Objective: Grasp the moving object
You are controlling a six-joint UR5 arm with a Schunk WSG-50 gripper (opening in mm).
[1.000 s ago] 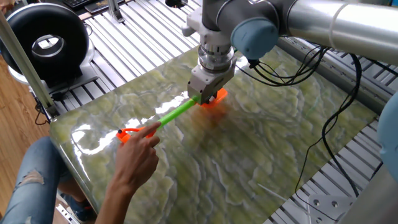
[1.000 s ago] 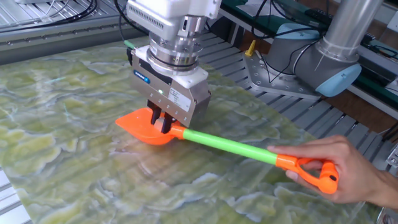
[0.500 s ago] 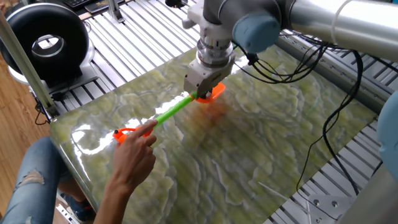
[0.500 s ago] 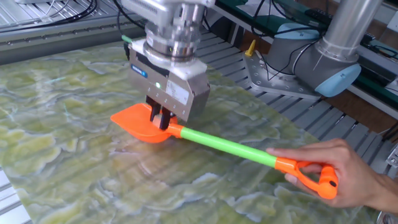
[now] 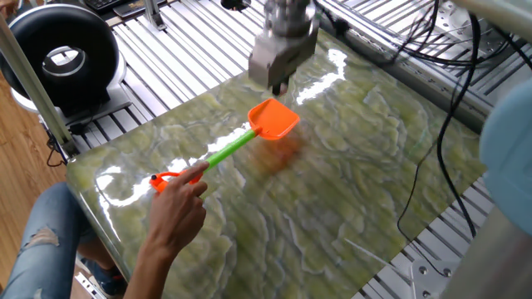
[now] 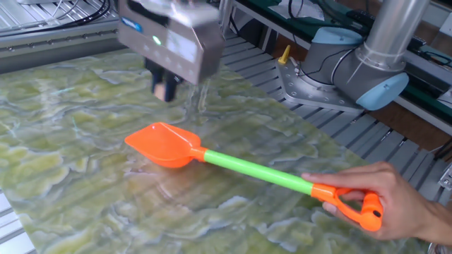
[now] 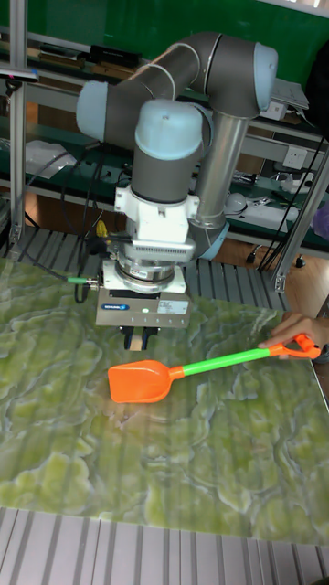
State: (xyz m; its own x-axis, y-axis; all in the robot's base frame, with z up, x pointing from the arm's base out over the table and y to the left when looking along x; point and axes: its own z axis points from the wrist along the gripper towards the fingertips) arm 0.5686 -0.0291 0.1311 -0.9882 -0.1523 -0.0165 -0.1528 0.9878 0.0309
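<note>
The moving object, a toy shovel, is held just above the green marbled tabletop. Its orange scoop [image 5: 273,120] [image 6: 162,144] [image 7: 139,381] joins a bright green shaft [image 5: 229,149] [image 6: 254,171]. A person's hand [image 5: 179,208] [image 6: 385,201] holds the orange loop end [image 6: 360,208] [image 7: 304,347]. My gripper [image 5: 278,83] [image 6: 167,89] [image 7: 139,341] hangs in the air above and slightly behind the scoop. It is clear of the scoop, with its fingers close together and nothing between them.
The person's arm and knee reach in over the near-left table edge [image 5: 91,208]. A black round device [image 5: 58,58] stands on the slatted frame to the left. Cables [image 5: 440,158] hang across the right side. The arm's base [image 6: 353,70] sits behind the table.
My gripper was down at the shovel's neck beside the scoop; it has risen and moved back without the shovel. The shovel stays held just above the table and has moved slightly with the hand.
</note>
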